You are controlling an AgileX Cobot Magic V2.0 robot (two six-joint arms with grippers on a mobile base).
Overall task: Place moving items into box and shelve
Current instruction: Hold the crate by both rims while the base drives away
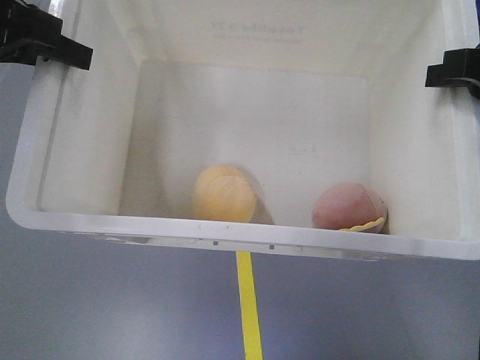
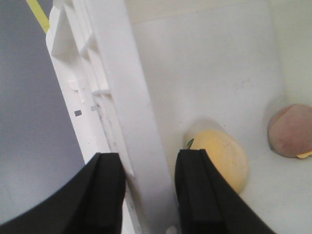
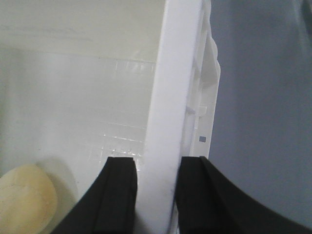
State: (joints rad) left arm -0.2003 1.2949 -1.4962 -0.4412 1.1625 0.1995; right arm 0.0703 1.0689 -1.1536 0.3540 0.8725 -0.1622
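1. Box [image 1: 225,234]: large, white, open-topped, seen from above in the front view, gripped at both side walls.
2. Left gripper [image 2: 146,165]: clenched on the box's left wall, with 1 black finger outside the ribbed rim and 1 inside, both pressed against the plastic.
3. Right gripper [image 3: 157,168]: grasping the right wall in the same manner, with 1 finger on the smooth inner face and 1 on the ribbed outer side.
4. Pale yellow ball [image 1: 223,193]: resting on the bottom of the box, close to the near wall, a little left of centre.
5. Pinkish-brown ball [image 1: 349,208]: also on the bottom of the box, against the near wall toward the right corner, with a cream scalloped trim along its lower edge. Well apart from the yellow ball.
6. Left wrist view: yellow ball just beside the inner finger, Pinkish-brown ball farther off toward the opposite side.
7. Right wrist view: part of 1 pale cream ball at the lower left corner, apart from the clamped wall. It is the yellow one.
8. Faint lettering [image 1: 259,30] on the far wall, too pale to read.
9. Grey floor [image 1: 112,307] around the box, with 1 yellow stripe [image 1: 249,315] showing below the near rim.
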